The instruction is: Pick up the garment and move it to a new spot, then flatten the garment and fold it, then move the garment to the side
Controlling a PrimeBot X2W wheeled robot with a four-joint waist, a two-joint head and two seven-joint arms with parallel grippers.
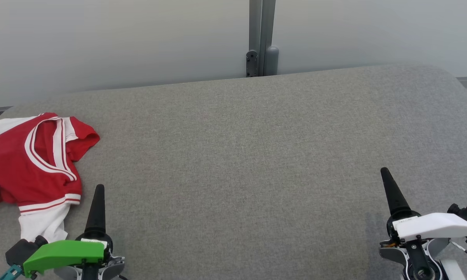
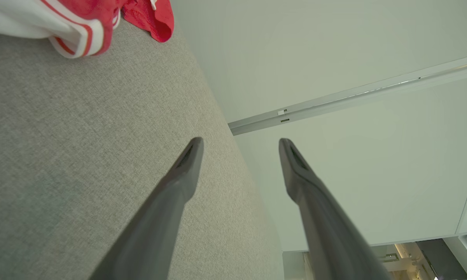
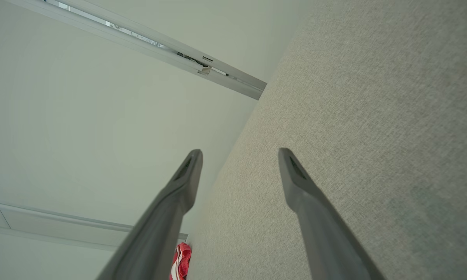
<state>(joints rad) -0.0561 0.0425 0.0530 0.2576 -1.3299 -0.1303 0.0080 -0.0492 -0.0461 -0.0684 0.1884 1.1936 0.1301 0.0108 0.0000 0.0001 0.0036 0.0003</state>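
Garment lies bunched just ahead and left of our left gripper, well apart from our right gripper, both spread wide and empty, so we judge the left one nearer.

Grey cloth-covered table, rounded far corners, weave fine and even. One red jersey with white trim lies crumpled at far left, part running off the view's edge.

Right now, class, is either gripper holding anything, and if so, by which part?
Nothing is held. The left gripper and right gripper stand open and empty; the garment lies apart from both.
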